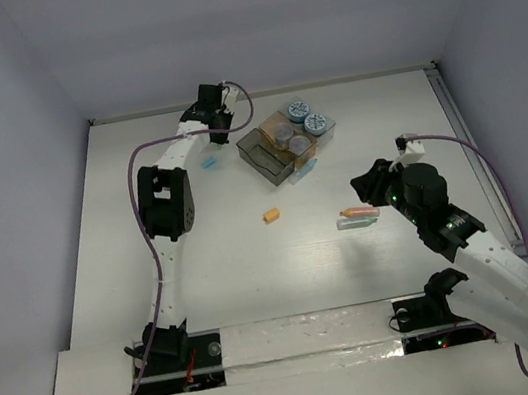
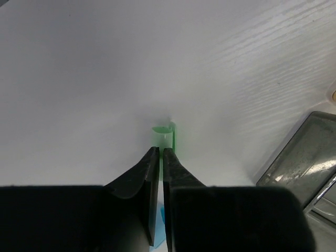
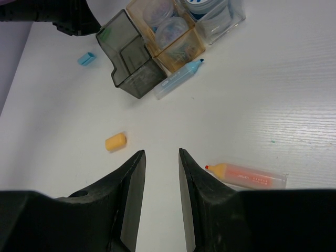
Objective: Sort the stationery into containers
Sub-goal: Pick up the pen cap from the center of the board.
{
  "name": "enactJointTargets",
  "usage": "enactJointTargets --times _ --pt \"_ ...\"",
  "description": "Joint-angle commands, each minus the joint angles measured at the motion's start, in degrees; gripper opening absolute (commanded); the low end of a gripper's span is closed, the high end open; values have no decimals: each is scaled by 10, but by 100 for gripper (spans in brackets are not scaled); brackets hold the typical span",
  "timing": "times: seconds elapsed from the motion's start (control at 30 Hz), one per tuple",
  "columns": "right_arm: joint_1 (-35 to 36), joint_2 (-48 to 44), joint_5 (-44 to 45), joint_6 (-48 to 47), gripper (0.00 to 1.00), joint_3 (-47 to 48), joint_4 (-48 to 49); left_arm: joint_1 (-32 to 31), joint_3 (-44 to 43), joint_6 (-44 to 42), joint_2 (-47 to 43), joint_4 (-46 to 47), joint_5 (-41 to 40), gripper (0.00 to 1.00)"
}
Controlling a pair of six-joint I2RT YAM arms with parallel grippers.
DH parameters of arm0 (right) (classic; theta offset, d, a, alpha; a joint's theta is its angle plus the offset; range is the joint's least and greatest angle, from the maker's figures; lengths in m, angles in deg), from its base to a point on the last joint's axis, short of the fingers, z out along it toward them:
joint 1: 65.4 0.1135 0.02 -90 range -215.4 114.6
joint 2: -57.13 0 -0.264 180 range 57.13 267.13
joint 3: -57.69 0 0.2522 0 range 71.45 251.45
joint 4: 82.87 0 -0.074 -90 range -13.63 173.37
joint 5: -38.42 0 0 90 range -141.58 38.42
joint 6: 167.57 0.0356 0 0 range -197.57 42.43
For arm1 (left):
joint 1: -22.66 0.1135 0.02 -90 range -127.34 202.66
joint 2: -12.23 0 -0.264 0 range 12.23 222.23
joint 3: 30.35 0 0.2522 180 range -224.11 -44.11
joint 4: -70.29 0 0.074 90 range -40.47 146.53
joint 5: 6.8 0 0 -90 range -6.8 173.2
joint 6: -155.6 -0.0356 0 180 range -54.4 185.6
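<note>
The joined containers stand at the back: a dark grey box [image 1: 259, 154], a tan box [image 1: 283, 136] with purplish-grey cylinders, and a clear box [image 1: 310, 119] with blue-and-white rolls. My left gripper [image 1: 219, 136] is just left of them. In the left wrist view it [image 2: 160, 149] is shut, and a green cap [image 2: 164, 136] stands on the table just beyond its tips. Whether they touch cannot be told. A blue cap [image 1: 208, 165] lies near it. My right gripper [image 3: 160, 152] is open and empty above the table, between an orange cap [image 3: 115, 142] and an orange-pink highlighter [image 3: 247, 176].
A blue highlighter [image 3: 180, 79] lies against the front of the tan box. A pale blue-green stick [image 1: 357, 223] lies beside the orange-pink highlighter [image 1: 359, 212]. The orange cap [image 1: 271, 215] lies mid-table. Walls enclose the table at the back and both sides.
</note>
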Motion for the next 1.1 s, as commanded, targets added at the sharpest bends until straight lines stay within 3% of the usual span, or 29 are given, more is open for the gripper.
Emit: enactJointTargets --times 0.0,0.03,0.07,0.17,0.37,0.63,0.77,1.07 --pt "2 -1 2 -9 38 1 32 7 -1 -4 -1 -15 5 2" --pt "2 -1 2 -9 38 1 31 7 3 -2 -3 -13 6 5" --pt "2 -1 1 -9 38 1 32 12 9 -2 -5 -12 5 16" --pt "2 -1 1 -9 38 1 31 12 15 -1 -6 -14 5 26" --pt "2 0 -4 -9 38 1 32 12 13 0 4 -16 5 33" --pt "2 0 -5 -9 38 0 32 12 -6 0 29 -23 5 23" --pt "2 -1 -7 -9 38 0 32 12 -11 0 32 -20 4 0" --pt "2 3 -14 -12 38 -5 52 12 31 41 -83 26 -70 0"
